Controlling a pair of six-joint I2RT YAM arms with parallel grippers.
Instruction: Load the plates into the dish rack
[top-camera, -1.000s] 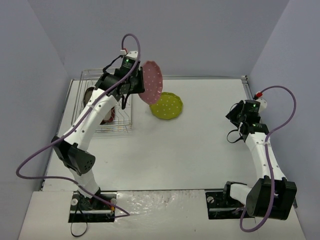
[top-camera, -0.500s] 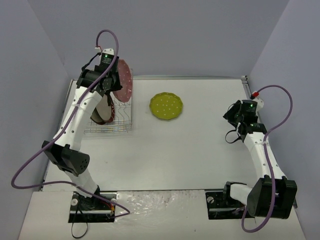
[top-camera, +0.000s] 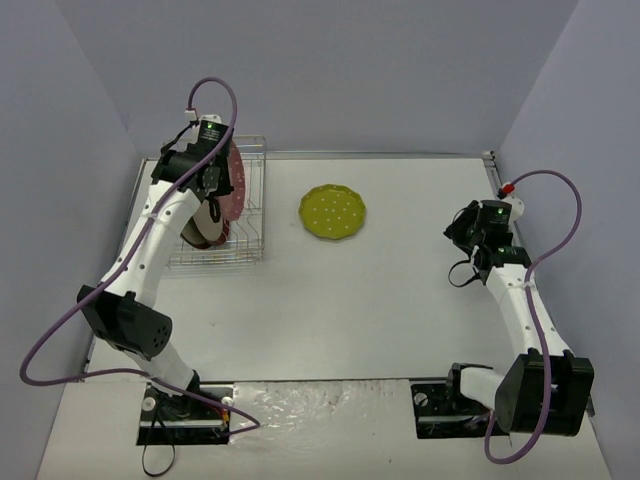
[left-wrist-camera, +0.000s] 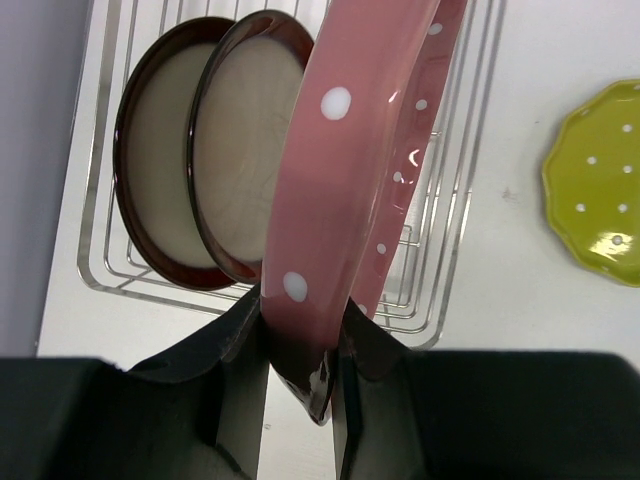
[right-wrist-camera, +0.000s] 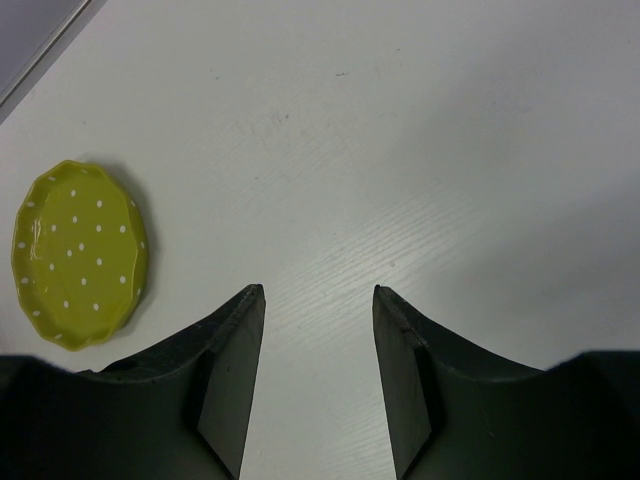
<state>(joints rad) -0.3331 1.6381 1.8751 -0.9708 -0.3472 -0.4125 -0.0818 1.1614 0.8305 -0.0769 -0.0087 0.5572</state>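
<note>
My left gripper (top-camera: 214, 178) (left-wrist-camera: 300, 312) is shut on the rim of the pink dotted plate (top-camera: 234, 184) (left-wrist-camera: 340, 170), holding it on edge over the silver wire dish rack (top-camera: 250, 254) (left-wrist-camera: 455, 230). Two dark-rimmed beige plates (top-camera: 203, 226) (left-wrist-camera: 160, 180) (left-wrist-camera: 250, 150) stand upright in the rack, just left of the pink one. The yellow-green dotted plate (top-camera: 332, 212) (left-wrist-camera: 598, 195) (right-wrist-camera: 80, 255) lies flat on the table to the rack's right. My right gripper (top-camera: 466, 230) (right-wrist-camera: 318, 290) hovers open over bare table far to the right, with nothing between its fingers.
The white table (top-camera: 380, 300) is closed in by blue-grey walls at the back and on both sides. The rack sits in the far left corner, close to the left wall. A metal rail (top-camera: 420, 155) runs along the table's back edge.
My left arm has swung left, carrying the pink plate from beside the yellow-green plate to over the dish rack, next to the two standing plates. The right arm has barely moved.
</note>
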